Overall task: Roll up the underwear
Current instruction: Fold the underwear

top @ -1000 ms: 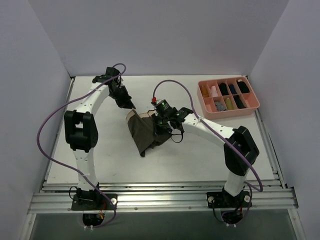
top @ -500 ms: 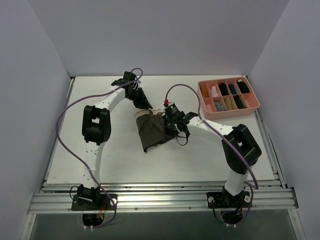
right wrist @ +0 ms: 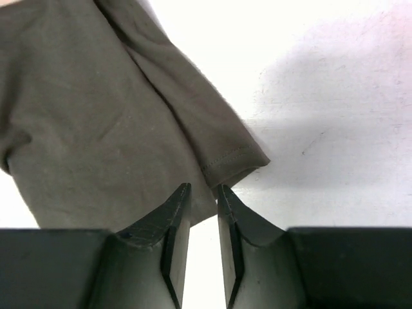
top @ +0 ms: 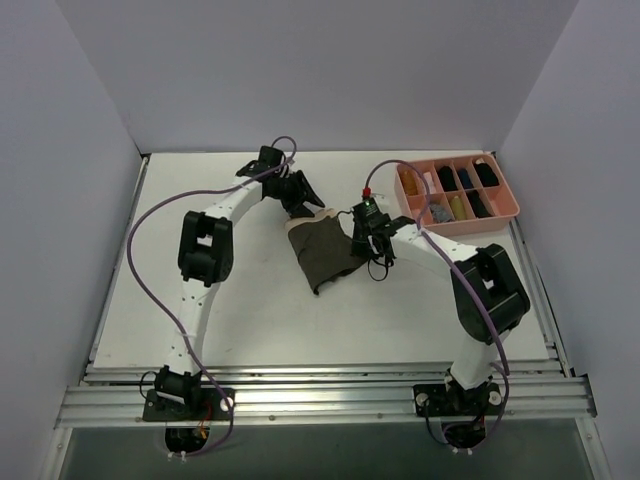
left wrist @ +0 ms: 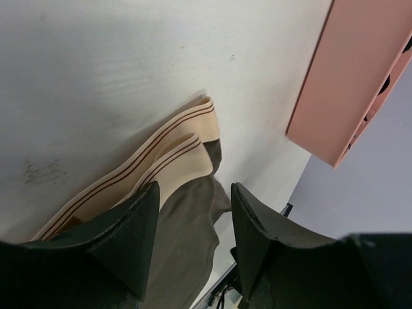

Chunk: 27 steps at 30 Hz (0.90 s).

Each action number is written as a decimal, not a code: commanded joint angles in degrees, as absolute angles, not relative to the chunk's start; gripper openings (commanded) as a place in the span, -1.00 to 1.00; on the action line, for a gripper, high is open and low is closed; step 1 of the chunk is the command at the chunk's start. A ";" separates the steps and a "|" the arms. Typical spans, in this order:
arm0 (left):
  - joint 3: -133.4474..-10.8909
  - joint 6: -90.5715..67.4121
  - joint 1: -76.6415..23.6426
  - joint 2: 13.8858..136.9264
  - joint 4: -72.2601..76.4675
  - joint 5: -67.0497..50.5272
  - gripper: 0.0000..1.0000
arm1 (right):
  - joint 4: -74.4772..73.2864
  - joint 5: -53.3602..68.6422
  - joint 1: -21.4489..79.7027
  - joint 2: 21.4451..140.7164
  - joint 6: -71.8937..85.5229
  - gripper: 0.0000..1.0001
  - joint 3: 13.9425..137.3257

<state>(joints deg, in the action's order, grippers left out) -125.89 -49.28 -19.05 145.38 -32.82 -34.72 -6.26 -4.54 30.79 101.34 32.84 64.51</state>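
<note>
Where underwear [top: 325,255] lies, left claw [left wrist: 193,188] hovers above its waistband [left wrist: 161,145].

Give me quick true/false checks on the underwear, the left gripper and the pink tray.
1. The dark olive-brown cloth underwear lies spread on the white table, not rolled. True.
2. The left gripper is clamped on the tan striped waistband. False: its jaws stand apart, and the waistband lies loose on the table.
3. The pink plastic compartment tray sits at the table's far right. True.
4. The underwear is inside the tray. False: it lies on the table to the tray's left, apart from it.
</note>
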 commanded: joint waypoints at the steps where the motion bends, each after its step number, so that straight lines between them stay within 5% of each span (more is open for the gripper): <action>1: -123.06 -45.18 -16.70 137.82 -33.91 -33.40 0.13 | -10.98 -7.56 30.24 101.16 30.07 -0.57 70.04; 7: -117.70 -36.48 -13.45 128.60 -41.20 -28.66 0.17 | -13.45 -3.69 26.63 109.15 21.81 -0.56 77.69; 17: -90.81 -33.22 -8.36 107.17 -40.26 -25.84 0.16 | -11.95 -0.62 25.22 116.89 21.35 -0.57 79.46; 27: -77.52 -30.15 3.32 97.03 -43.94 -25.49 0.16 | -8.44 -2.02 38.74 110.13 33.10 -0.60 68.21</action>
